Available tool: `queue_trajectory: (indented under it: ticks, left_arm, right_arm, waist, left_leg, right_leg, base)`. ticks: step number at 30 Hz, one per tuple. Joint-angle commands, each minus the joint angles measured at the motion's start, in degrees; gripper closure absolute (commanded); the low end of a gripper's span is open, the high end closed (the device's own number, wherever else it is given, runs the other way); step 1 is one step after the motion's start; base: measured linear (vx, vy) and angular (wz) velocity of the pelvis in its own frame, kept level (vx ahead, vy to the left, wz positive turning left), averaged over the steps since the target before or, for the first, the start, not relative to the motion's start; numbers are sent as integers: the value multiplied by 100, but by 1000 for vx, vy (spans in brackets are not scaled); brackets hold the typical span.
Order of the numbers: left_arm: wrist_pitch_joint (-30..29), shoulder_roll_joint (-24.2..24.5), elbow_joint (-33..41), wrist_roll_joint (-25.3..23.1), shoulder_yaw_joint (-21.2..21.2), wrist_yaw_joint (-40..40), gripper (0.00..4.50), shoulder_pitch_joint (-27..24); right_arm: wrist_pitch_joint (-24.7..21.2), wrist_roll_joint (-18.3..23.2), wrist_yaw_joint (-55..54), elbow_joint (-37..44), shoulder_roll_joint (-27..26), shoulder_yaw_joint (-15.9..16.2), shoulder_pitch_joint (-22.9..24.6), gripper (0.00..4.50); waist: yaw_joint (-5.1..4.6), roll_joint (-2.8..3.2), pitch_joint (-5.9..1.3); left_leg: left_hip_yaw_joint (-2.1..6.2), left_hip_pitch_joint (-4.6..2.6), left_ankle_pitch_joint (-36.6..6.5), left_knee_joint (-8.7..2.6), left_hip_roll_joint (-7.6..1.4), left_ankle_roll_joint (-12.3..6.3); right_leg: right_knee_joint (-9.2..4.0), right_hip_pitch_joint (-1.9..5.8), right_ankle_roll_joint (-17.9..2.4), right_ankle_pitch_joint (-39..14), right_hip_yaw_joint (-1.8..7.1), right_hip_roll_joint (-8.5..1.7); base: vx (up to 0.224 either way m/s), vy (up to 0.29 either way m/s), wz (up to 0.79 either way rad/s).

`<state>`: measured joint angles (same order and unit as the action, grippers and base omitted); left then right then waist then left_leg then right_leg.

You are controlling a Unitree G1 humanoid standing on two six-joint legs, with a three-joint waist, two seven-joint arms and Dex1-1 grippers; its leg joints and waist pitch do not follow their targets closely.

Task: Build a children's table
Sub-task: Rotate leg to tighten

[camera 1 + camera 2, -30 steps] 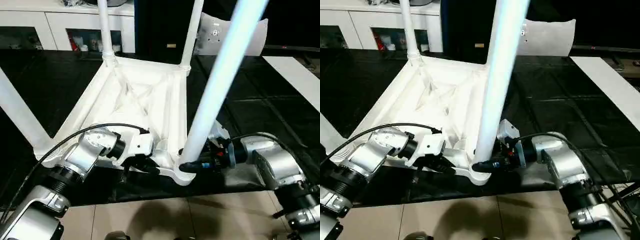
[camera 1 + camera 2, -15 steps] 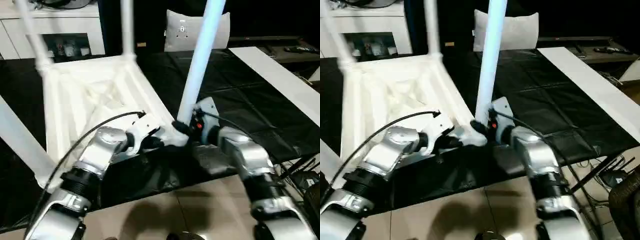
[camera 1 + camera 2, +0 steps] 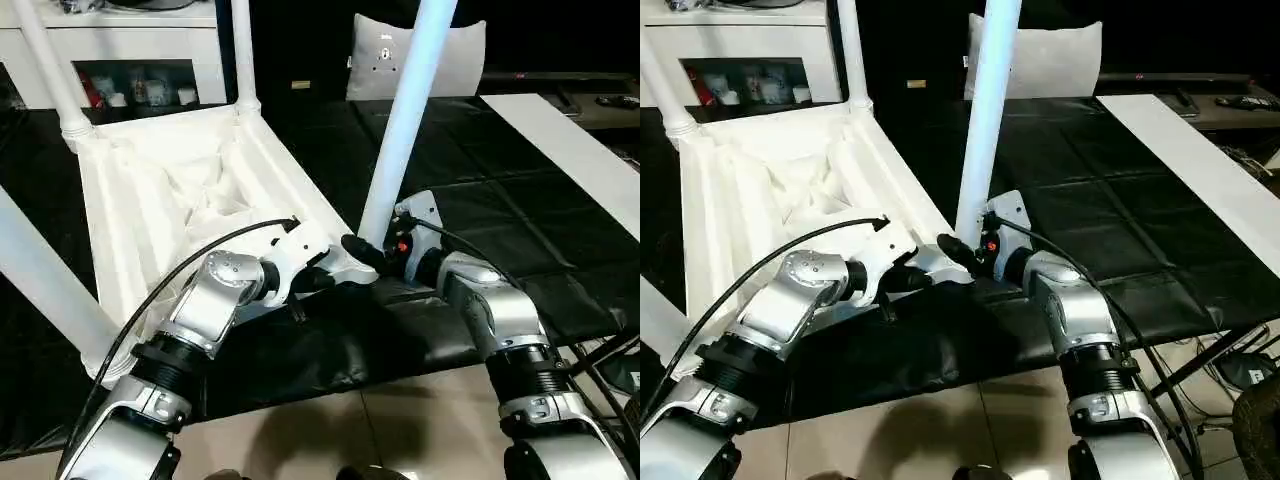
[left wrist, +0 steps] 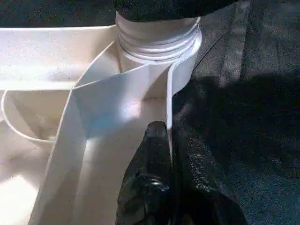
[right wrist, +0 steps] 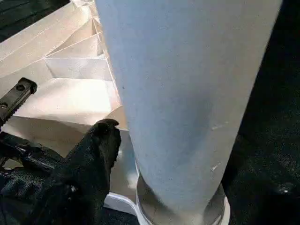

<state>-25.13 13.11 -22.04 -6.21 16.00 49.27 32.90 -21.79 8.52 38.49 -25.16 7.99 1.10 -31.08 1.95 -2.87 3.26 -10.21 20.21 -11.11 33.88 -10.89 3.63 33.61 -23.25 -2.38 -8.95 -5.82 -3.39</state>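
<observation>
The white children's table (image 3: pixel 180 190) lies upside down on a black mat, ribbed underside up, legs pointing up. My left gripper (image 3: pixel 315 280) is shut on the top's thin rim wall next to the near right corner socket (image 4: pixel 159 42), and its black fingers (image 4: pixel 154 154) pinch that wall from both sides. In that socket stands a tapered leg (image 3: pixel 405 110). My right gripper (image 3: pixel 362 250) is partly open at the base of this leg (image 5: pixel 187 93), with one black finger (image 5: pixel 101 145) against its side and the other hidden behind it.
Three more legs rise at the far left (image 3: pixel 45 60), far middle (image 3: pixel 240 50) and near left (image 3: pixel 45 275). A white cabinet (image 3: pixel 130 60) with glass doors stands behind. A white cushion (image 3: pixel 385 60) and a white board (image 3: pixel 570 150) lie to the right. Tiled floor (image 3: pixel 400 430) is in front.
The head camera has swung, shifting the whole picture. Both grippers stay at the same table corner, and its leg stands more upright than a second ago.
</observation>
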Motion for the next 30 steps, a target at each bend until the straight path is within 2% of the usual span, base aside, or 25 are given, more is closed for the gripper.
queue_trajectory:
  ticks: [1,2,3,4,5,6,8,10,11,13,15,16,17,19,20,25,26,28,29,30]
  left_arm:
    - [236,-139,242,171,6,20,450,146]
    - [236,-139,242,171,6,20,450,146]
    - [241,-129,243,173,10,29,450,143]
    - [656,198,96,246,95,604,450,82]
    - [1203,546,-87,308,198,1239,450,34]
    - [1381,658,-145,319,241,1444,450,22]
    - [1727,861,-245,269,402,1827,450,30]
    - [1930,972,-260,235,533,2077,450,29]
    - [1972,998,-263,227,564,2134,450,30]
    - [2120,1065,-269,202,647,2274,450,34]
    - [2238,1120,-284,169,728,2391,450,55]
    - [2413,1161,-336,170,792,2517,450,88]
    - [2504,1185,-332,188,844,2646,450,107]
    - [2693,1217,-314,246,947,2950,450,148]
    - [2743,1213,-308,264,969,3043,450,161]
    - [2887,1173,-376,240,1004,3187,450,221]
    - [2907,1165,-397,225,1007,3180,450,231]
    - [2920,1155,-414,212,1010,3170,450,242]
    - [2963,1149,-458,220,1024,3165,450,258]
    - [2963,1149,-458,220,1024,3165,450,258]
  right_arm:
    - [40,139,237,185,-97,282,24,119]
    - [40,139,237,185,-97,282,24,88]
    - [51,142,261,192,-79,282,33,83]
    - [358,193,1054,268,444,341,143,83]
    - [679,244,1976,333,995,418,234,83]
    - [763,269,2295,359,1174,451,262,83]
    - [773,370,3065,441,1524,580,301,83]
    - [817,349,3346,417,1662,671,292,83]
    - [831,342,3412,407,1693,694,288,113]
    - [841,340,3586,405,1767,755,285,124]
    - [846,335,3744,399,1825,819,272,141]
    - [883,373,3892,370,1889,897,252,141]
    - [911,385,3947,328,1899,935,225,163]
    - [977,404,4065,212,1891,1006,154,163]
    - [990,400,4112,173,1871,1014,130,186]
    - [1022,364,4247,66,1785,1058,96,215]
    - [1026,366,4235,47,1758,1055,92,237]
    - [1010,379,4226,32,1734,1048,88,248]
    - [976,418,4246,15,1713,1062,92,251]
    - [976,418,4246,15,1713,1062,92,255]
  waist:
    - [41,6,-392]
    - [42,9,-395]
    - [41,9,-397]
    - [53,85,-395]
    - [82,32,-409]
    - [101,27,-412]
    - [131,24,-397]
    - [149,16,-386]
    - [175,5,-377]
    - [199,19,-373]
    - [242,0,-365]
    - [255,3,-368]
    - [284,2,-375]
    - [315,-9,-383]
    - [318,-9,-387]
    - [387,10,-401]
    - [405,17,-405]
    - [402,4,-396]
    - [408,29,-394]
    - [403,18,-393]
  left_leg:
    - [84,-15,-727,-351,-256,-305]
    - [88,-15,-725,-353,-259,-291]
    - [88,-14,-716,-354,-260,-291]
    - [96,-22,-733,-352,-254,-289]
    - [87,-11,-816,-330,-240,-409]
    - [79,5,-767,-328,-245,-497]
    - [72,-6,-761,-329,-253,-588]
    - [70,-23,-794,-336,-272,-537]
    - [79,-35,-859,-342,-277,-495]
    - [81,-62,-916,-347,-301,-410]
    - [77,-84,-994,-353,-307,-340]
    - [75,-81,-1002,-350,-304,-333]
    - [71,-81,-994,-352,-303,-328]
    - [75,-63,-928,-351,-299,-315]
    - [73,-60,-908,-351,-299,-312]
    - [65,-63,-805,-346,-322,-301]
    - [66,-61,-788,-347,-321,-292]
    - [68,-61,-853,-352,-313,-260]
    - [73,-62,-908,-352,-302,-233]
    - [68,-60,-918,-350,-299,-231]
  right_leg:
    - [-411,351,-871,-1752,355,-540]
    - [-409,353,-861,-1763,355,-542]
    - [-406,352,-860,-1744,355,-538]
    - [-410,352,-861,-1722,354,-538]
    - [-446,378,-770,-1714,345,-524]
    - [-401,395,-783,-1554,366,-532]
    - [-390,369,-854,-1528,354,-518]
    - [-401,349,-866,-1663,355,-528]
    - [-415,345,-853,-1875,340,-534]
    - [-433,321,-845,-2040,341,-541]
    - [-436,303,-836,-2103,350,-539]
    - [-432,310,-824,-2129,353,-544]
    - [-435,313,-785,-2148,355,-548]
    - [-421,323,-778,-2104,351,-558]
    - [-414,328,-780,-2082,349,-553]
    - [-365,323,-899,-1738,356,-552]
    - [-351,328,-909,-1678,356,-554]
    - [-371,332,-881,-1790,351,-558]
    - [-391,336,-826,-1955,348,-565]
    - [-402,333,-802,-1991,348,-556]
  base:
    - [0,0,0]
    - [0,0,0]
    - [0,0,0]
    - [0,0,0]
    - [0,0,0]
    - [0,0,0]
    - [0,0,0]
    - [0,0,0]
    - [0,0,0]
    - [0,0,0]
    - [0,0,0]
    - [0,0,0]
    - [0,0,0]
    - [0,0,0]
    - [0,0,0]
    - [0,0,0]
    - [0,0,0]
    - [0,0,0]
    - [0,0,0]
    - [0,0,0]
